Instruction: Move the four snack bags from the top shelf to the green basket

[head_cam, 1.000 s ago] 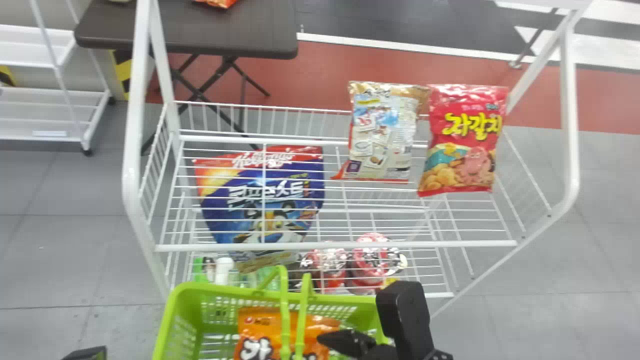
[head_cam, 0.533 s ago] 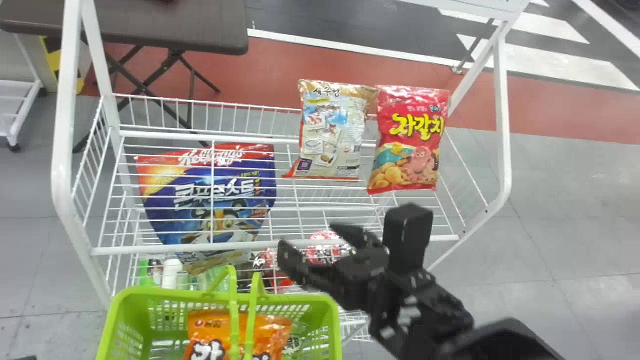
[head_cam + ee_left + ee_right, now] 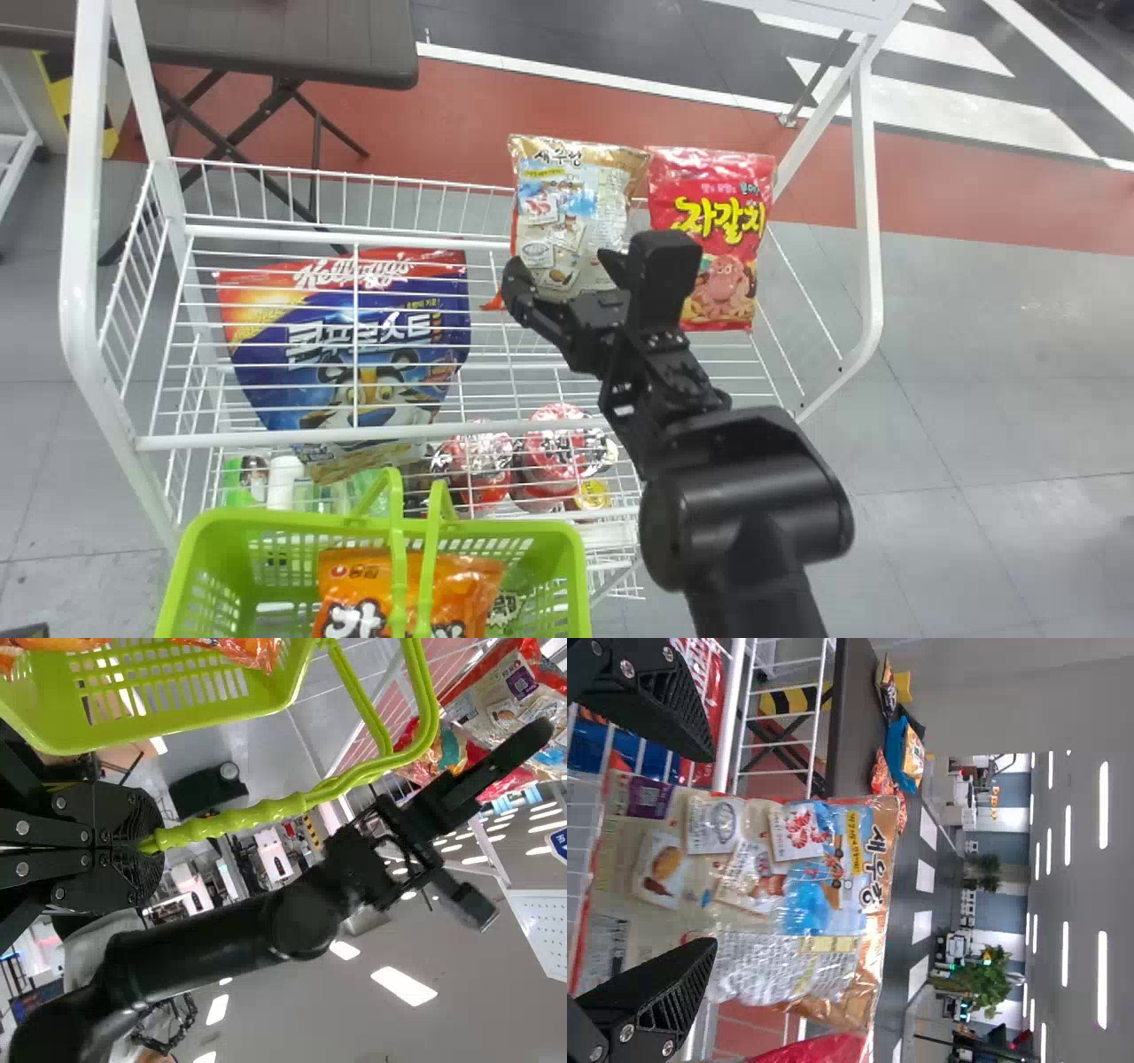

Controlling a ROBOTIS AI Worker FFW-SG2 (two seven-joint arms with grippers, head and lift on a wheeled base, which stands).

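In the head view my right gripper (image 3: 565, 270) stands open before the beige snack bag (image 3: 567, 217), overlapping its lower part. The right wrist view has the bag's printed back (image 3: 757, 877) beyond and between the parted fingers of the right gripper (image 3: 713, 849); contact cannot be told. Just right of it on the top shelf (image 3: 496, 354) is the red snack bag (image 3: 731, 199). The green basket (image 3: 567, 576) holds an orange bag (image 3: 403, 589) and part of another bag (image 3: 505, 611). In the left wrist view my left gripper (image 3: 149, 846) is shut on the green basket handle (image 3: 239, 822).
A blue cereal bag (image 3: 354, 354) lies beneath the shelf wires at left, with red-lidded containers (image 3: 554, 452) lower down. White rack posts (image 3: 75, 266) rise at both sides. A dark table (image 3: 292, 44) stands behind.
My right arm has reached up and forward from beside the basket to the beige bag. The rack and basket have shifted left in the head view.
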